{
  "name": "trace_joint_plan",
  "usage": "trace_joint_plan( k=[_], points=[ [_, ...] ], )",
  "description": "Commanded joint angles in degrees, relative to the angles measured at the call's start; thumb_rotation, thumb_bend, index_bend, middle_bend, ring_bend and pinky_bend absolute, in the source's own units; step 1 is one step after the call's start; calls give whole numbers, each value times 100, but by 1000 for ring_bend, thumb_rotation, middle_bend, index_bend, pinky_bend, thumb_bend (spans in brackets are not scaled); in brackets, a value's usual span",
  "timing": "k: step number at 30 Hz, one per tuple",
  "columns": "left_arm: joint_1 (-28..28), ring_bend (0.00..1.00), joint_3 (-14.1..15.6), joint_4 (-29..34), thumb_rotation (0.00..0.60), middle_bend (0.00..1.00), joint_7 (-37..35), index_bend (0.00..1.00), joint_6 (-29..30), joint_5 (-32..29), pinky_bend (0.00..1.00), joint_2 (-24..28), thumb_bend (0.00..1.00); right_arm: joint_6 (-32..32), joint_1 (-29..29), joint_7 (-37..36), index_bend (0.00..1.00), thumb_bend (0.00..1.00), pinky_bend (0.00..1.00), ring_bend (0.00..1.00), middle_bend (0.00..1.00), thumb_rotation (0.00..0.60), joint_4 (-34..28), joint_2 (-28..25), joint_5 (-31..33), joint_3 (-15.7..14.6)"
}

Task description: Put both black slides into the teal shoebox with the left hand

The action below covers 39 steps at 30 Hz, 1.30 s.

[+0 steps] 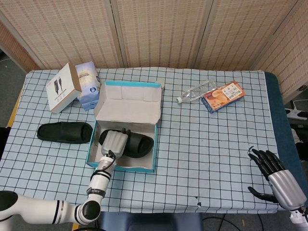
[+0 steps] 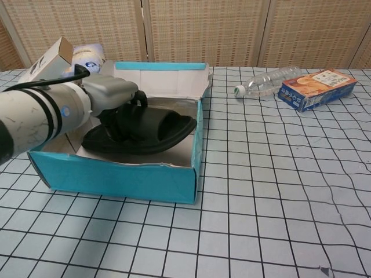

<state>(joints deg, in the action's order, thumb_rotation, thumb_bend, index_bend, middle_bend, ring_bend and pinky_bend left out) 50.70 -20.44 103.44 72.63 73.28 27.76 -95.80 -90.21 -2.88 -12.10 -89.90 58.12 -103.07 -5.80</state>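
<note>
Two slides to deal with, and one's pretty much home already: the teal shoebox (image 1: 122,166) sits open right around the left hand (image 1: 114,143), lid flap standing up just beyond it, and the first black slide (image 2: 142,130) is down inside the box with the hand's fingers wrapped over its strap, so it's gripping that shoe rather than hanging loose. From the chest view the toe end looks propped against the box wall on the hand's right, so I'd guess it isn't lying fully flat yet. The second black slide (image 1: 65,132) is out on the checked tablecloth (image 1: 211,144), off to the hand's left and just outside the box wall, sole down, nothing touching it. My read on handling: these look like moulded foam or rubber, so light, a bit bendy, not fragile, and grippy rather than slick. The strap arch is the obvious place to grab, since fingers can hook under it and the sole just hangs. The right hand (image 1: 278,176) is well away at the table's near edge, fingers spread, holding nothing.
</note>
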Motion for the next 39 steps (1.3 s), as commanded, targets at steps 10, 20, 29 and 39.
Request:
trace_joint_plan(
  k=[10, 20, 29, 39],
  points=[
    [358, 596, 108, -1108, 600, 712, -767, 409, -123, 12, 510, -277, 391, 155, -58, 60, 0, 153, 0, 0, 0, 529, -34, 18, -82, -82],
    [481, 561, 394, -1860, 600, 600, -1006, 246, -325, 11, 518, -722, 389, 251, -104, 90, 0, 152, 0, 0, 0, 528, -72, 20, -131, -139],
    [467, 7, 643, -1145, 563, 1, -1100, 0, -199, 559, 226, -431, 381, 282, -122, 113, 0, 153, 0, 0, 0, 529, -85, 22, -171, -176],
    [608, 0, 686, -390, 577, 0, -599, 0, 50, 326, 98, -42, 354, 234, -112, 141, 0, 153, 0, 0, 0, 528, -99, 16, -239, -216]
  ],
)
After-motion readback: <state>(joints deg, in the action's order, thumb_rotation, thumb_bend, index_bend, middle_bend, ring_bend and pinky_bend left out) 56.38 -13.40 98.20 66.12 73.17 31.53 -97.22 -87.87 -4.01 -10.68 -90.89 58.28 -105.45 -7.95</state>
